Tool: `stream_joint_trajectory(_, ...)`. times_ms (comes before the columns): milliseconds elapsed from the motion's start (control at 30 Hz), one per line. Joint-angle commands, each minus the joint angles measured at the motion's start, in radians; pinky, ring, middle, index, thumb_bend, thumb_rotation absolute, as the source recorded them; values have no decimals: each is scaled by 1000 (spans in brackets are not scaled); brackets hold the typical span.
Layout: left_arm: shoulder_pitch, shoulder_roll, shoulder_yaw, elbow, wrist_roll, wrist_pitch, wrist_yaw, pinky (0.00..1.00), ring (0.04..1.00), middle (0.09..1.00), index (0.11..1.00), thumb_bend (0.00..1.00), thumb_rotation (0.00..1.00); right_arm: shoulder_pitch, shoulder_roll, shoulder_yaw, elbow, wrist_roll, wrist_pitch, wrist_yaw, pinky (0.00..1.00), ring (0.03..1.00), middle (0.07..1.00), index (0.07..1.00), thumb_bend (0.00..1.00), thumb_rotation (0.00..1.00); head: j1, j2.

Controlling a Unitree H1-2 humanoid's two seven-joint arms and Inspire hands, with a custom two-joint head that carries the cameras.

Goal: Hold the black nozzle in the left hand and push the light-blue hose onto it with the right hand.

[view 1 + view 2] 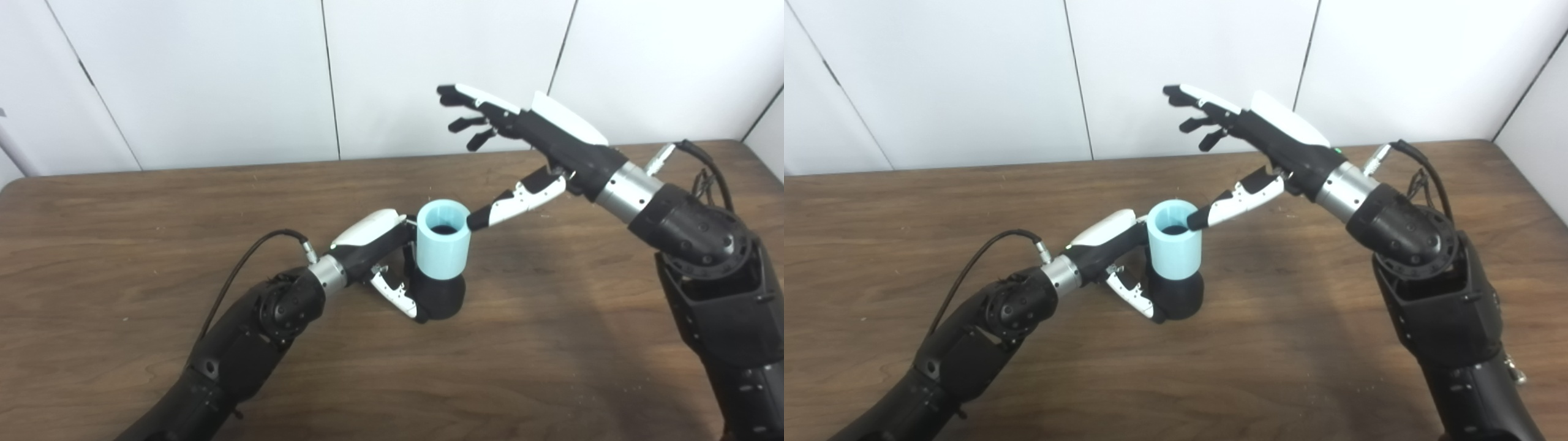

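- Your left hand [392,257] is wrapped around the black nozzle [438,297], which stands on the brown surface [122,245].
- The light-blue hose [443,240] sits upright on top of the nozzle, with its open end facing up.
- Your right hand [520,147] is behind and above the hose, spread wide and holding nothing. Its thumb tip is just beside the hose rim.

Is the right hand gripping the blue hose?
No, the right hand is open above the light-blue hose, only its thumb tip near the rim.
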Motion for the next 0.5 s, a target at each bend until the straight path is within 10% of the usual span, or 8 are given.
stream_joint_trajectory(0,52,34,-37,68,60,39,-71,1000,617,496,477,526,0,-20,11,-39,13,41,19,-48,658,810,922,945,640,387,1,-4)
stream_joint_trajectory(233,50,38,-32,73,55,32,-70,1000,617,496,477,526,0,39,106,-138,20,151,274,-136,594,729,803,820,557,393,4,-11)
stream_joint_trajectory(467,51,27,-31,73,57,33,-62,1000,612,496,477,526,0,124,163,-169,114,323,285,-295,549,665,738,749,525,391,87,-37)
